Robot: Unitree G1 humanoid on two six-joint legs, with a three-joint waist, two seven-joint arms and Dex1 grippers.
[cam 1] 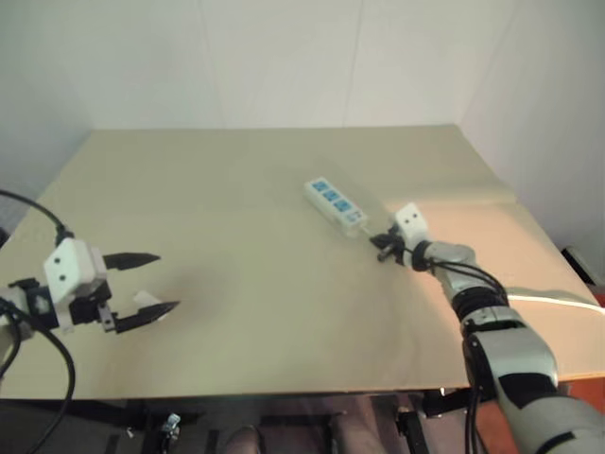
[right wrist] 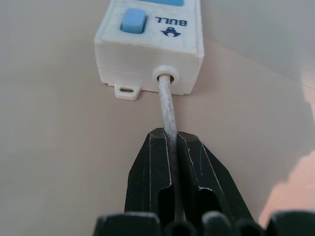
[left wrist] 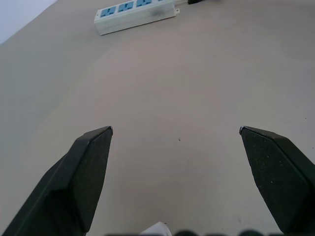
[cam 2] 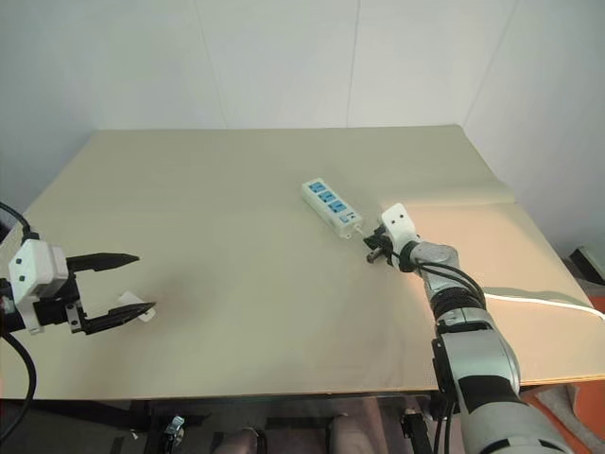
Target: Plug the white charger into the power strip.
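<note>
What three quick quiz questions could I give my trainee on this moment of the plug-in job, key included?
1. True or false: the right tool is shut on the cord of the power strip.
2. Which tool has the white charger lying on the table right beside it? A) left B) right C) neither
3. Fill in: the left tool has its fingers ____ and holds nothing.

Key:
1. True; the black fingers pinch the thin white cord just behind the strip's end.
2. A; the small white block lies by the lower finger of the left tool.
3. Open.
</note>
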